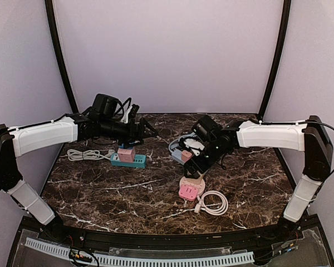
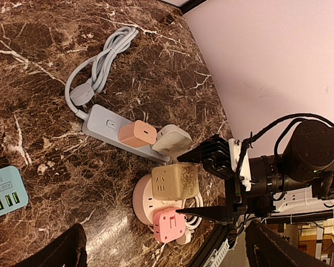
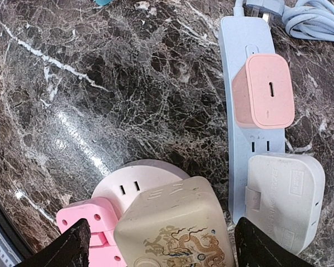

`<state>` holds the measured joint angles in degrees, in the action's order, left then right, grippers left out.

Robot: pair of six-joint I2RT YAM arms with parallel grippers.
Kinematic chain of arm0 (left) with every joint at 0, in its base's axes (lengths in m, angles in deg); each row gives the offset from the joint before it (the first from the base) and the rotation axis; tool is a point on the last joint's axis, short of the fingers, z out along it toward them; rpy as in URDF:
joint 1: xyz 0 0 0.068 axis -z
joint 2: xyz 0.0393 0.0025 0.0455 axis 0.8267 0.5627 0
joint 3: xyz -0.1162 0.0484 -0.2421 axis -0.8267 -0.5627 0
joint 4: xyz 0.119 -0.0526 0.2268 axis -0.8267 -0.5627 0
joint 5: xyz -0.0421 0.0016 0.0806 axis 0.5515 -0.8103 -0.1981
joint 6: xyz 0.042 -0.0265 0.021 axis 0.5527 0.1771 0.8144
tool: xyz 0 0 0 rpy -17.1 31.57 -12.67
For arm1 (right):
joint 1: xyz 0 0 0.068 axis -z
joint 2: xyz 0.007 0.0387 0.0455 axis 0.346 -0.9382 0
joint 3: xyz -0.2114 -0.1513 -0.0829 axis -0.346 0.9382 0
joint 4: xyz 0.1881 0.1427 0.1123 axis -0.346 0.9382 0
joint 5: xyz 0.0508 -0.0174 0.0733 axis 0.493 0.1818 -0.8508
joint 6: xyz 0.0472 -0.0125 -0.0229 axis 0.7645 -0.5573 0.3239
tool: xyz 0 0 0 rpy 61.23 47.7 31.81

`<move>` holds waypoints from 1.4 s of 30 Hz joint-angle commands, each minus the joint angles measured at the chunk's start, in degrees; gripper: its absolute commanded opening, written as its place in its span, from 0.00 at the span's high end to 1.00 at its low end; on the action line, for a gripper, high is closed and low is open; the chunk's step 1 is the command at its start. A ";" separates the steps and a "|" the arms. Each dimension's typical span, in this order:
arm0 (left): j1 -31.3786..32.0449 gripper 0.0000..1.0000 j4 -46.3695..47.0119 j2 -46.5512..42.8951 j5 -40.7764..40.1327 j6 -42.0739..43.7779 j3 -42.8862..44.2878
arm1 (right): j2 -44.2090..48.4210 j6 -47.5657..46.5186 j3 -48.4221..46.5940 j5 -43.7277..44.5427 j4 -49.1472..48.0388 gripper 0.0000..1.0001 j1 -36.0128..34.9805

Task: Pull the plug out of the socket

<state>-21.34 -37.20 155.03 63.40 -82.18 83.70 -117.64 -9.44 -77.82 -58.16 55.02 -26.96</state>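
Right gripper (image 3: 162, 233) open, 2 fingers straddling the beige plug (image 2: 175, 181) seated on the round socket (image 3: 136, 181), apparently aligned to clamp and pull. Left gripper (image 1: 149, 132) open, empty, well apart from the socket.

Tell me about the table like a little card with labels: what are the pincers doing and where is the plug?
plug: beige cube plug with gold dragon print, seated in round pink socket
right pincer: open, fingers either side of that plug
left pincer: open, near teal power strip
nearby: pale blue power strip holding peach charger and white adapter
task: plug not pulled out yet
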 commanded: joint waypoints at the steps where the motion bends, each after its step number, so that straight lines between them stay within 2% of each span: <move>1: 0.30 0.01 -1.02 -0.28 0.83 1.00 0.17 | -0.74 -0.35 0.78 0.11 1.29 0.14 0.18; 4: 0.29 0.01 -0.98 -0.02 1.06 0.91 0.17 | -1.91 -0.01 0.66 1.30 1.90 0.17 0.18; 12: 0.23 0.01 -0.25 -0.02 2.04 -0.01 -0.70 | -3.93 4.66 -0.75 2.49 3.74 0.36 0.11; 17: 0.03 0.01 1.20 -0.17 3.70 -1.36 -2.18 | -5.54 13.64 -5.36 3.98 6.64 0.51 -1.04; 23: -1.50 0.05 7.84 0.53 9.34 -5.64 -5.95 | -12.52 27.47 -16.20 8.20 11.76 0.56 -5.71; 25: -1.54 0.12 9.83 1.35 11.20 -7.10 -6.59 | -14.97 30.55 -18.80 9.87 12.59 0.56 -7.00; 27: -1.47 0.23 14.31 2.58 13.46 -10.01 -8.05 | -16.89 32.82 -20.36 10.46 12.75 0.56 -7.83; 28: -1.42 0.32 17.57 3.07 14.73 -12.27 -9.18 | -17.43 33.77 -20.78 10.77 12.78 0.56 -8.08; 29: -1.29 0.38 18.95 4.03 15.16 -13.30 -9.73 | -17.63 34.65 -20.85 11.39 12.66 0.56 -8.24; 30: -1.15 0.49 20.78 4.54 15.59 -14.74 -10.55 | -17.47 35.30 -20.58 11.86 12.18 0.53 -8.36; 31: -0.85 0.54 21.52 5.43 15.68 -15.28 -10.86 | -16.93 35.80 -20.10 11.92 11.50 0.49 -8.42; 33: -0.14 0.73 23.54 6.62 15.71 -16.74 -11.99 | -15.85 36.28 -19.10 11.81 9.94 0.45 -8.52; 37: 1.78 0.89 25.10 8.52 15.01 -18.05 -12.43 | -14.70 35.87 -18.20 11.82 9.18 0.36 -8.60; 39: 2.60 0.93 24.91 9.54 14.56 -18.09 -12.52 | -14.58 35.46 -17.94 11.45 9.22 0.30 -8.75; 42: 3.61 0.99 24.72 11.54 14.08 -18.40 -12.76 | -14.37 35.27 -17.38 11.41 9.12 0.26 -9.17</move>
<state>-18.98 -14.38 165.21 77.32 -99.58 71.85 -133.57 25.29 -96.53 -46.84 64.85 -35.35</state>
